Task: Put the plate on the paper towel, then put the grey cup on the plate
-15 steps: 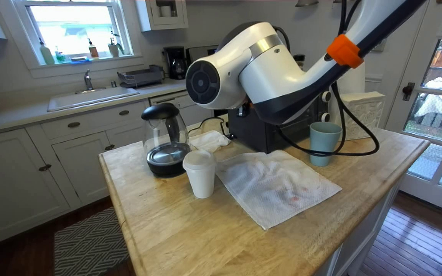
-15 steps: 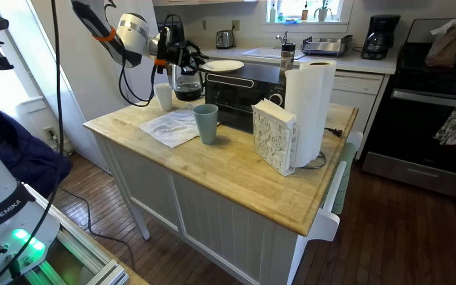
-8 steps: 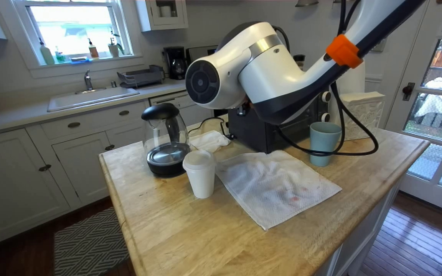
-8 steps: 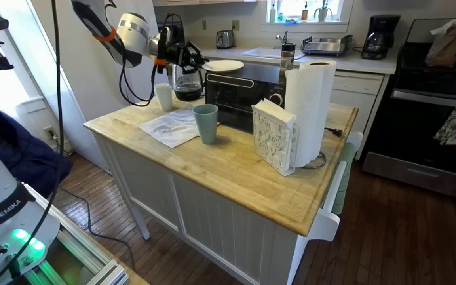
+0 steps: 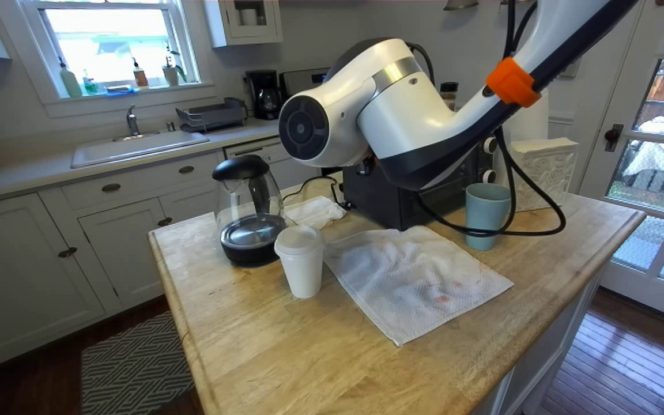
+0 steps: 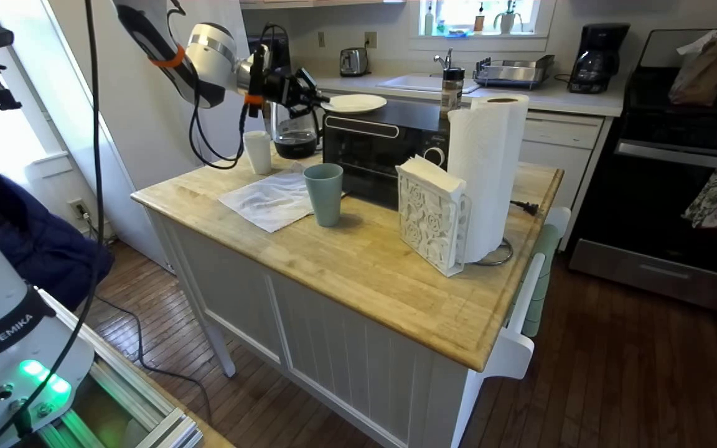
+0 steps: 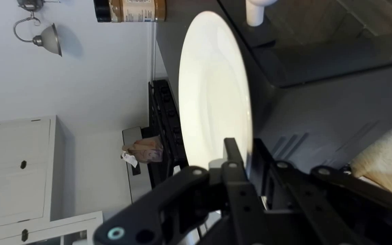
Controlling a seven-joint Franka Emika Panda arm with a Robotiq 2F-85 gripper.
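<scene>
Jaws: the gripper (image 7: 246, 149) was still closing on the rim of the plate (image 7: 213, 85). In the wrist view one finger crossed the plate's upper face and its partner sat behind the edge, with the rim between them.

Plate position: in an exterior view it looked about level, over the end of the oven (image 6: 383, 155) nearest the kettle (image 5: 251, 230), well above the table (image 6: 358, 267). Whether its underside touched the oven top could not be told. A jar (image 6: 452, 90) stood upright at the far end of the oven top, apart from the plate. In an exterior view the arm (image 5: 418, 115) hid both gripper and plate.

Towel (image 5: 418, 282): lay on the table near the oven, wrinkled mostly on the oven side, with faint pinkish marks toward the opposite edge.

Grey cup (image 5: 485, 210): stood upright on the table in front of the oven, just beside the towel. In an exterior view a black cable (image 5: 528, 233) from the arm crossed in front of it.

White cup (image 5: 301, 262): lidded, upright, between kettle and towel; contact with the towel could not be told.

Farther along the table stood the napkin holder (image 6: 431, 214) and, just beside it, the upright paper roll (image 6: 486, 180).
</scene>
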